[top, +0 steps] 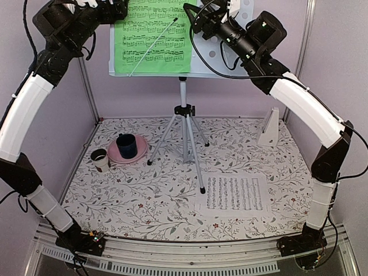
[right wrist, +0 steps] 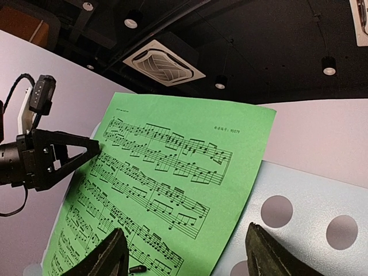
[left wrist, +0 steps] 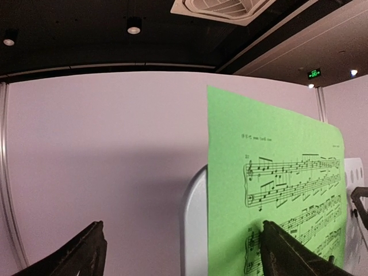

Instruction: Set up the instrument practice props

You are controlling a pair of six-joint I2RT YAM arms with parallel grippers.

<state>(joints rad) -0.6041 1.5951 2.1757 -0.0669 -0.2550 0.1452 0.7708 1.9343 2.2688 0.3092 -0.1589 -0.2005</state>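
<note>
You have two music sheets, one green sheet (top: 150,29) and one white sheet (top: 234,194); one music stand (top: 184,118); one metronome (top: 268,127); two cups, a dark blue cup (top: 126,145) and a small white cup (top: 99,157); one pink plate (top: 141,153); possibly one thin white rod (top: 152,47).

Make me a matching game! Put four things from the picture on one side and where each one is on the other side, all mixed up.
Things:
1. green sheet
2. white sheet
3. metronome
4. dark blue cup

Places:
A. on the pink plate
B. lying flat on the table
C. up on the music stand
D. standing at the table's far right

Pairs: 1-C, 2-B, 3-D, 4-A
</note>
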